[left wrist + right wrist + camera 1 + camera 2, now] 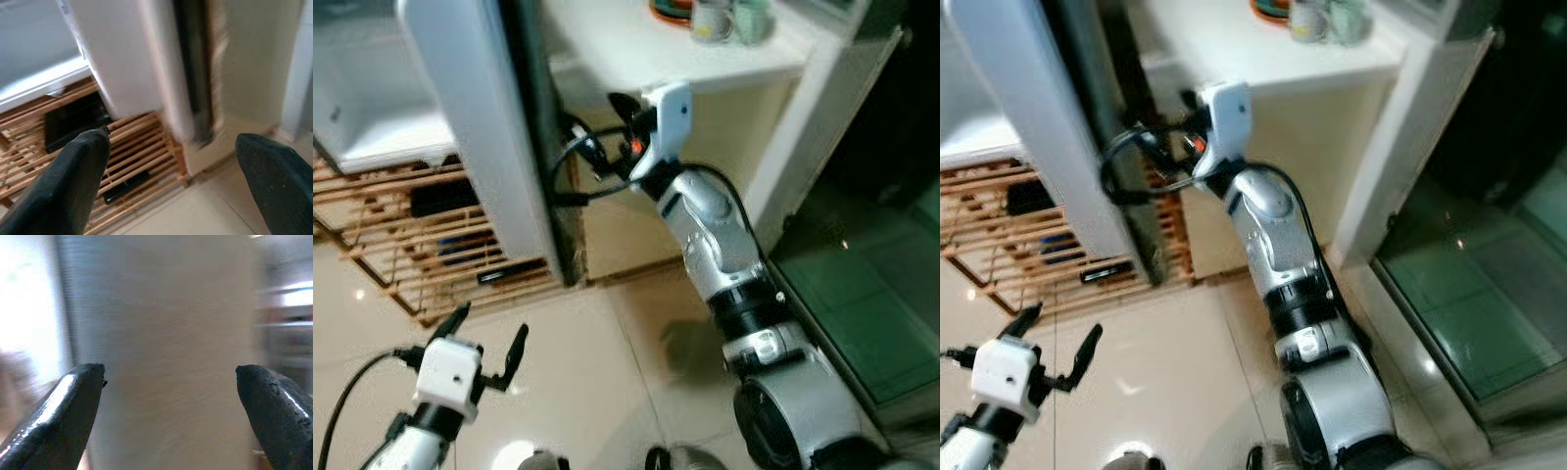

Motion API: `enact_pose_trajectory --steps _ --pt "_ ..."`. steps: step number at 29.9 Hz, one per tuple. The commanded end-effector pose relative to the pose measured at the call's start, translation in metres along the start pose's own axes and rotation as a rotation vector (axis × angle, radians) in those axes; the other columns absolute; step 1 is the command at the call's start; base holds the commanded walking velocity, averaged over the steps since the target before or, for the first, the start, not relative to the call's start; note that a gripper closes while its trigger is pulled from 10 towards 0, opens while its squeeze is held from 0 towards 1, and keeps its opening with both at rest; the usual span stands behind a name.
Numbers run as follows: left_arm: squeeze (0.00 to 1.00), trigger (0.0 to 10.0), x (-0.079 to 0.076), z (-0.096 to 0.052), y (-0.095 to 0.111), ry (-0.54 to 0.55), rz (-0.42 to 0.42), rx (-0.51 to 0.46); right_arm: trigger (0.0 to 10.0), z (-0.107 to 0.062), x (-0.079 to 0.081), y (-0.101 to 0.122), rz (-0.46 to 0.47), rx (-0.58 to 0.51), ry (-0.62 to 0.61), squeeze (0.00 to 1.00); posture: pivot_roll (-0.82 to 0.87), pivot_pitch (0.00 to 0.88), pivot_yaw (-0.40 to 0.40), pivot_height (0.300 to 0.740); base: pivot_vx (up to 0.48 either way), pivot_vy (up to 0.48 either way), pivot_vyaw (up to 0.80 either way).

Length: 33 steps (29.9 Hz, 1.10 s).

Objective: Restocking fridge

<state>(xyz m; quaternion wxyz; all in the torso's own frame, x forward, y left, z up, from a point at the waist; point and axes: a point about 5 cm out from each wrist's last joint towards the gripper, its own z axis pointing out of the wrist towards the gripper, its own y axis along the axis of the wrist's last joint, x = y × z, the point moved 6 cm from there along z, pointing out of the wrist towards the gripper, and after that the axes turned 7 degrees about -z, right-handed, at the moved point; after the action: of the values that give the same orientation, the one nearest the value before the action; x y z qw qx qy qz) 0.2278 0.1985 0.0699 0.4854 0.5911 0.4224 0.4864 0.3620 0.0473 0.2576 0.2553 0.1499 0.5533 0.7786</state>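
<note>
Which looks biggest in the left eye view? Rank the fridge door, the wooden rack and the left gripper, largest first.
1. Fridge door.
2. Wooden rack, partly hidden behind the door, so its rank against the door is unsure.
3. Left gripper, smallest, though nearest the camera.

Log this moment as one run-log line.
task: restocking fridge | right gripper: open, raised beside fridge door edge | left gripper: open, low over floor | wooden rack: behind door | holding: nothing
</note>
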Motion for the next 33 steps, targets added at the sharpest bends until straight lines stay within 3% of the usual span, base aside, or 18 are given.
enact_pose_trajectory --steps 1,3,7,12,13,18,19,20,21,23,26,33 --pt "0.0 10.0 0.0 0.003 0.0 -0.001 0.012 -0.007 10.0 -0.008 -0.002 -0.008 0.044 0.022 -0.011 0.0 0.02 0.004 -0.021 0.74 0.0 0.0 0.0" --pt "0.0 10.0 -0.002 0.007 -0.001 -0.008 0.014 -0.017 10.0 -0.02 -0.016 -0.011 0.034 0.047 -0.064 0.0 0.01 0.0 -0.017 0.74 0.0 0.0 0.0" --pt "0.0 10.0 -0.002 0.012 0.0 -0.002 0.023 -0.026 10.0 -0.03 -0.028 -0.011 0.025 0.066 -0.113 0.0 0.01 0.0 -0.016 0.74 0.0 0.0 0.0" --pt "0.0 10.0 0.004 0.055 -0.001 0.066 0.04 0.041 10.0 -0.097 -0.08 -0.065 -0.091 0.333 -0.417 0.0 0.0 0.0 -0.016 0.74 0.0 0.0 0.0" --pt "0.0 10.0 0.0 0.064 0.007 0.049 0.06 0.021 10.0 -0.111 -0.089 -0.074 -0.06 0.359 -0.481 0.0 -0.01 0.0 -0.01 0.74 0.0 0.0 0.0" --pt "0.0 10.0 -0.024 0.104 0.072 -0.027 -0.066 -0.169 10.0 -0.182 -0.121 -0.092 -0.059 0.443 -0.769 0.0 -0.05 0.0 0.036 0.74 0.0 0.0 0.0" --pt "0.0 10.0 -0.026 0.111 0.084 -0.029 -0.098 -0.202 10.0 -0.193 -0.124 -0.091 -0.053 0.433 -0.809 0.0 -0.06 0.0 0.041 0.74 0.0 0.0 0.0" --pt "0.0 10.0 -0.026 0.111 0.084 -0.029 -0.098 -0.202 10.0 -0.193 -0.124 -0.091 -0.053 0.433 -0.809 0.0 -0.06 0.0 0.041 0.74 0.0 0.0 0.0" --pt "0.0 10.0 -0.028 0.119 0.099 -0.031 -0.149 -0.24 10.0 -0.208 -0.129 -0.09 -0.059 0.431 -0.867 0.0 -0.07 0.0 0.056 0.74 0.0 0.0 0.0" --pt "0.0 10.0 -0.027 0.127 0.111 -0.023 -0.181 -0.263 10.0 -0.218 -0.132 -0.089 -0.056 0.412 -0.915 0.0 -0.08 0.0 0.067 0.74 0.247 0.0 0.0" --pt "0.0 10.0 -0.028 0.136 0.117 -0.02 -0.189 -0.264 10.0 -0.221 -0.132 -0.092 -0.072 0.428 -0.92 0.0 -0.09 0.0 0.079 0.74 0.355 0.323 0.48" --pt "0.0 10.0 -0.029 0.149 0.125 -0.009 -0.218 -0.264 10.0 -0.207 -0.13 -0.095 -0.094 0.432 -0.881 0.0 -0.09 0.0 0.073 0.74 0.377 0.297 0.43"
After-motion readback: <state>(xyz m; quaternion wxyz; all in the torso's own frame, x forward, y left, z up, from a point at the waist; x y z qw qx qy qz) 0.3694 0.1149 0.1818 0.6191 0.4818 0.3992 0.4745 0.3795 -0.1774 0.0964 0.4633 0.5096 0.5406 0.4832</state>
